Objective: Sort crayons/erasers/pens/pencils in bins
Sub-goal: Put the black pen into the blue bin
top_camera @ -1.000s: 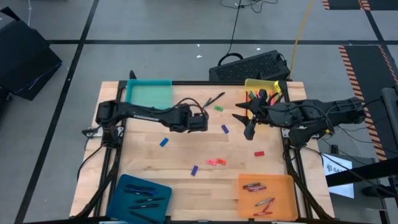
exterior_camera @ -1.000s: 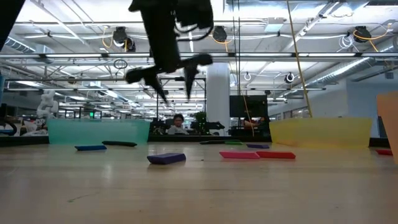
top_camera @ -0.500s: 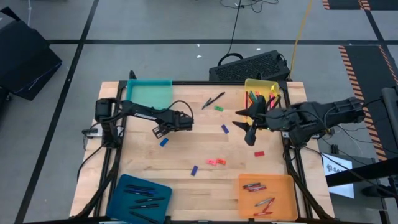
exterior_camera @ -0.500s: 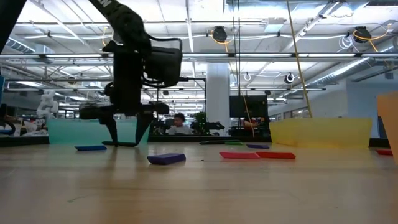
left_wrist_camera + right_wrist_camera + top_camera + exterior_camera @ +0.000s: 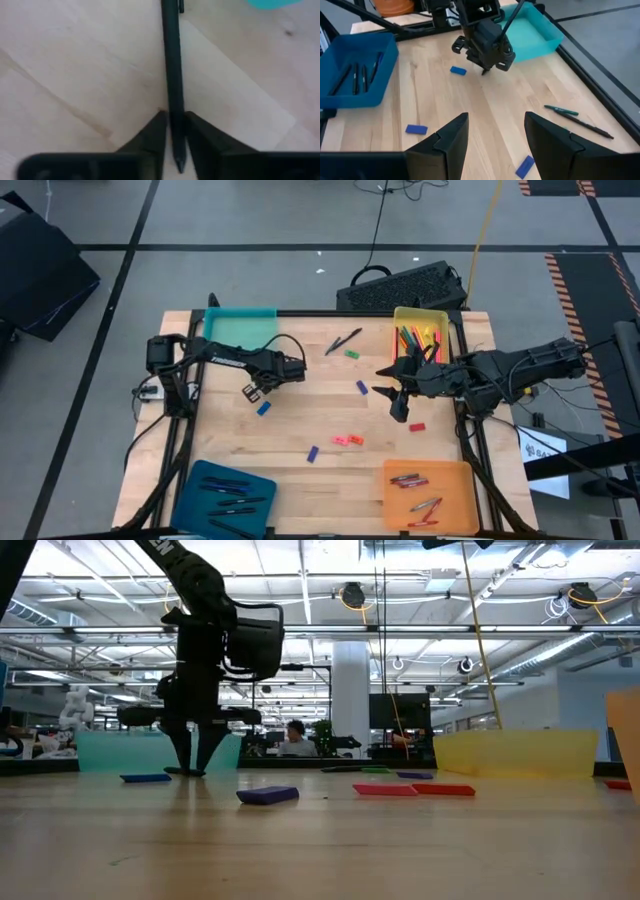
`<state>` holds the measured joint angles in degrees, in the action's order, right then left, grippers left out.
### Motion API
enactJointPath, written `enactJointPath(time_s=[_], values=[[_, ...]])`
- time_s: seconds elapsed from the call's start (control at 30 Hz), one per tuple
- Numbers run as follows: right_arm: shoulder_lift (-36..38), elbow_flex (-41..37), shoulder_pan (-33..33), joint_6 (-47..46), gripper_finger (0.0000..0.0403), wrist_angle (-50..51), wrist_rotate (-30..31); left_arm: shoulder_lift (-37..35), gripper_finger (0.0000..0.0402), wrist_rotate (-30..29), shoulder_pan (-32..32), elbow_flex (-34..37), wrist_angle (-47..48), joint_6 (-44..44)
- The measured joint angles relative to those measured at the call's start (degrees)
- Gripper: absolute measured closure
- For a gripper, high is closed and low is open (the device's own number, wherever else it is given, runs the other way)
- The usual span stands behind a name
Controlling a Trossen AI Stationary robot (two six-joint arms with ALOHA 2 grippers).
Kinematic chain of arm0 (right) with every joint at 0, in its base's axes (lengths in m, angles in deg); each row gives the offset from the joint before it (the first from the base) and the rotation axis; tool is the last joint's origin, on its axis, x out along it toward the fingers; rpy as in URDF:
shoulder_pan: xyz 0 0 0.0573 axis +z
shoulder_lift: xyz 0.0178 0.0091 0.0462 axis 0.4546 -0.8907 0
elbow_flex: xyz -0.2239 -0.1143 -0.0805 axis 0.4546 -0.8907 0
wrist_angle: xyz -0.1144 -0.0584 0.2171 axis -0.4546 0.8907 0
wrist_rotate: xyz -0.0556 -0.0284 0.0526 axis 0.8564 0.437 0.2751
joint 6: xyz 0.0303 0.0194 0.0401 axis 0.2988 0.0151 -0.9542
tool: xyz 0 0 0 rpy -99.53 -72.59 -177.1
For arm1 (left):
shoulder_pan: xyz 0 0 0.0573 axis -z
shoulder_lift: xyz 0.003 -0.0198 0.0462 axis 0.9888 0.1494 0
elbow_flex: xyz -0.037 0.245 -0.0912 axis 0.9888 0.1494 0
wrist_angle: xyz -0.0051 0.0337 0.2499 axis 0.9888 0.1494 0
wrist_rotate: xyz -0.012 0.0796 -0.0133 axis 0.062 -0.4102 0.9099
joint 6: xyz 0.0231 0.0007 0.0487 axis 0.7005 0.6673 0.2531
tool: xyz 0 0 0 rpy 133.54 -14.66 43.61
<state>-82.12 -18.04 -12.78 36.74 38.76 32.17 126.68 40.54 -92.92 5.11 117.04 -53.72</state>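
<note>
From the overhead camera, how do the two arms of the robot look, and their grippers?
Both arms are dark, nearly black, built from jointed tubular segments. The left arm carries thin black cables looping near its wrist and faint pale lettering along its forearm. The right arm looks bulkier. The left gripper has two dark wedge-shaped fingers; the right gripper has two broad black fingers.

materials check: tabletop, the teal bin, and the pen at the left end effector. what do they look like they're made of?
Tabletop: pale wood, matte, with visible grain and plank seams.
Teal bin: looks like moulded plastic, uniform colour, smooth thin walls; slightly translucent in the low view.
Pen between the fingers of the left end effector: smooth dark barrel, probably plastic; could be coated metal, can't tell.
</note>
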Motion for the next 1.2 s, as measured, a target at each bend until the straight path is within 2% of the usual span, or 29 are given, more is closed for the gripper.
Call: enactJointPath(time_s=[0.13,0.27,0.33,0.4,0.53,0.63,0.73,0.8,0.97,1.1,1.2], values=[[0.0,-0.1,0.1,0.3,0.0215,-1.0,0.0,-1.1,0.0382,1.3,0.6,0.3,-0.1,2.1],[0.0,-0.1,0.1,3.0,0.0215,-1.7,0.0,-4.0,0.037,1.2,2.3,0.6,-0.5,-0.6],[0.0,-0.1,0.1,4.3,0.0215,-2.0,0.0,-5.6,0.0358,4.3,3.4,0.6,-1.4,-2.1],[0.0,-0.1,0.1,5.4,0.0215,-2.0,0.0,-7.5,0.0354,4.6,4.8,0.5,-1.7,-3.5],[0.0,-0.1,0.1,6.3,0.0215,-1.8,0.0,-9.8,0.0368,-0.8,8.5,0.5,-5.5,-5.2],[0.0,-0.1,0.1,6.1,0.0215,-1.4,-1.7,-11.9,0.0378,-5.7,12.7,0.4,-12.2,-1.8],[0.0,-0.1,0.1,6.1,0.0215,-1.2,-3.1,-13.2,0.0377,-11.0,16.7,0.4,-19.6,4.2],[0.0,-0.1,0.1,5.8,0.0215,-0.1,-2.9,-14.2,0.0373,-14.6,19.8,0.0,-23.6,11.6],[-0.6,-0.1,0.2,4.5,0.0215,5.2,-2.6,-16.5,0.0375,-16.2,26.8,-4.4,-22.9,34.8],[-2.4,-0.1,1.8,3.4,0.0215,6.9,-2.7,-18.1,0.0382,-9.5,33.1,-13.0,-10.1,48.3],[-5.3,-0.1,3.5,3.9,0.0215,1.6,-2.8,-18.0,0.0382,-4.8,38.8,-20.8,3.9,53.9]])
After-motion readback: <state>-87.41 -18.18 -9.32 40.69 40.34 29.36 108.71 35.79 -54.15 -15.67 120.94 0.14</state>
